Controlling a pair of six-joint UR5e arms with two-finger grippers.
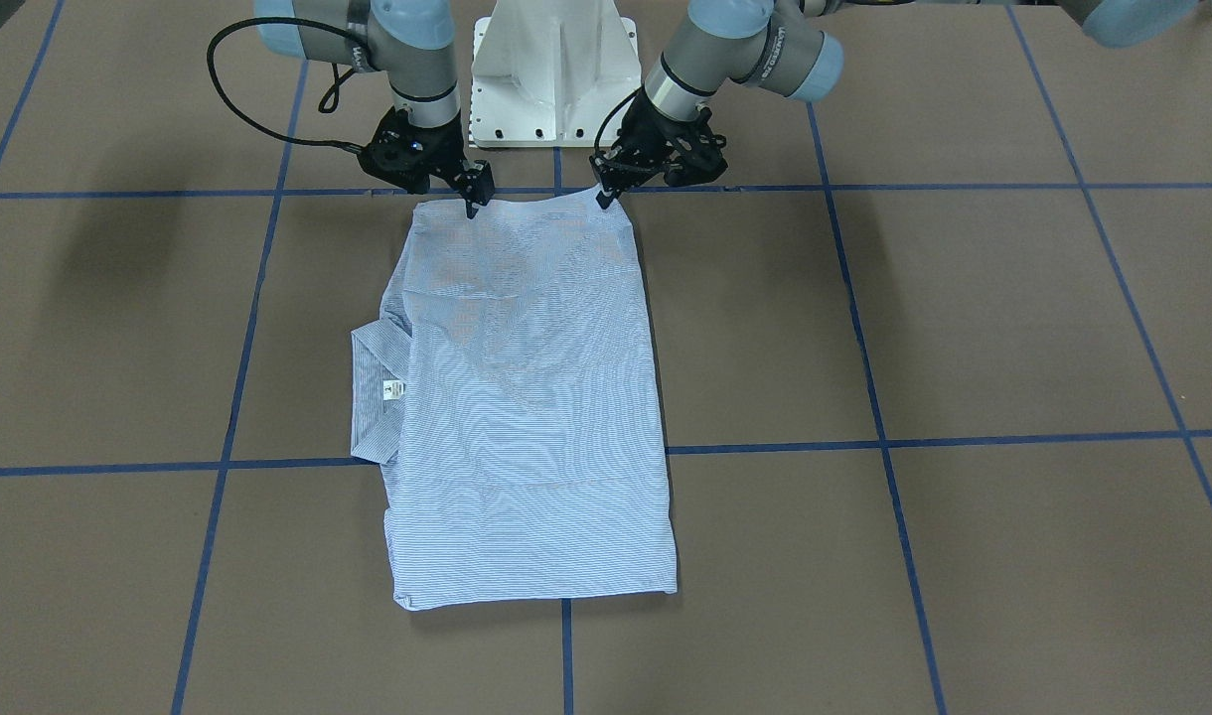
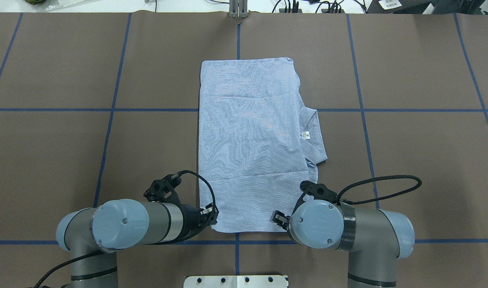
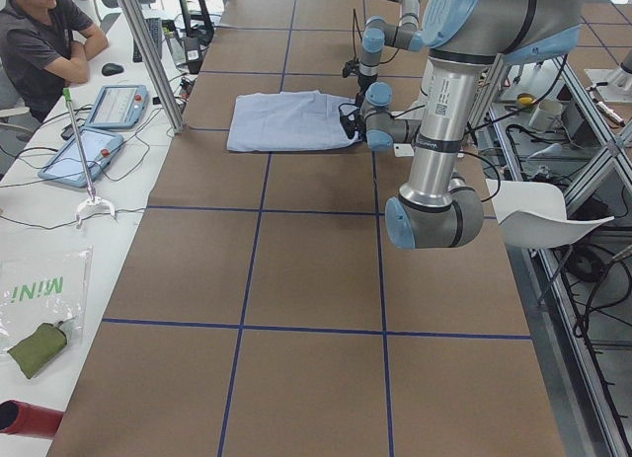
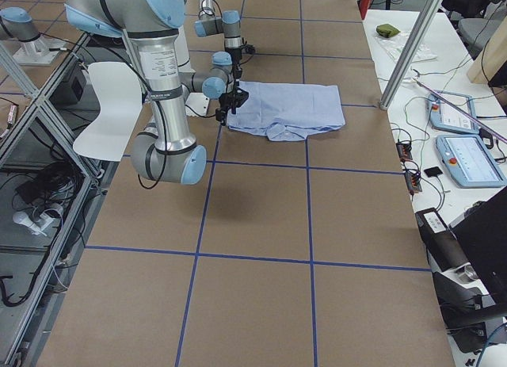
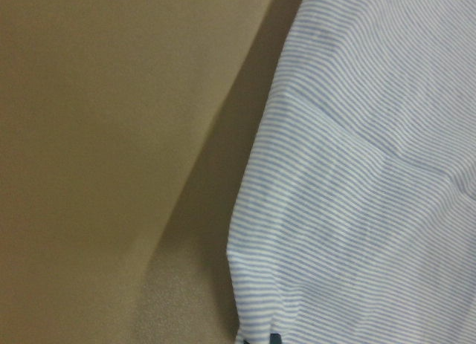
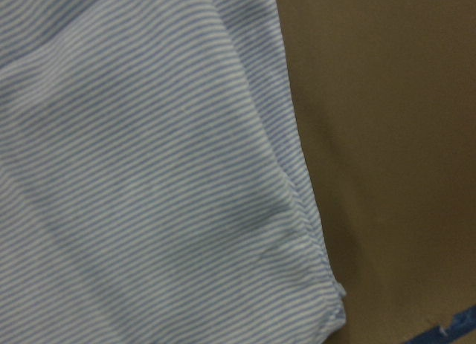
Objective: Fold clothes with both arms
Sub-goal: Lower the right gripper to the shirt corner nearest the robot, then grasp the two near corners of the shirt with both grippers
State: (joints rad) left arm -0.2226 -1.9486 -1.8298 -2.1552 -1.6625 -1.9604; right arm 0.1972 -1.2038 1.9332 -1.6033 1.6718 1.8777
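Observation:
The light blue striped shirt [image 1: 527, 397] lies folded into a tall rectangle on the brown table, also seen in the overhead view [image 2: 248, 140]. Its collar [image 1: 373, 397] with a white label [image 1: 393, 388] sticks out on one side. My left gripper [image 1: 604, 197] is pinched shut on the shirt's corner nearest the robot, seen from above [image 2: 212, 216]. My right gripper [image 1: 472, 206] is wide open at the other near corner [image 2: 277, 219]. Both wrist views show striped cloth close up [image 5: 357, 173] [image 6: 149, 173].
The white pedestal base [image 1: 554, 79] stands just behind the grippers. Blue tape lines [image 1: 884, 437] grid the table. A seated operator [image 3: 39, 42] and tablets [image 3: 99, 121] are on a side bench beyond the far edge.

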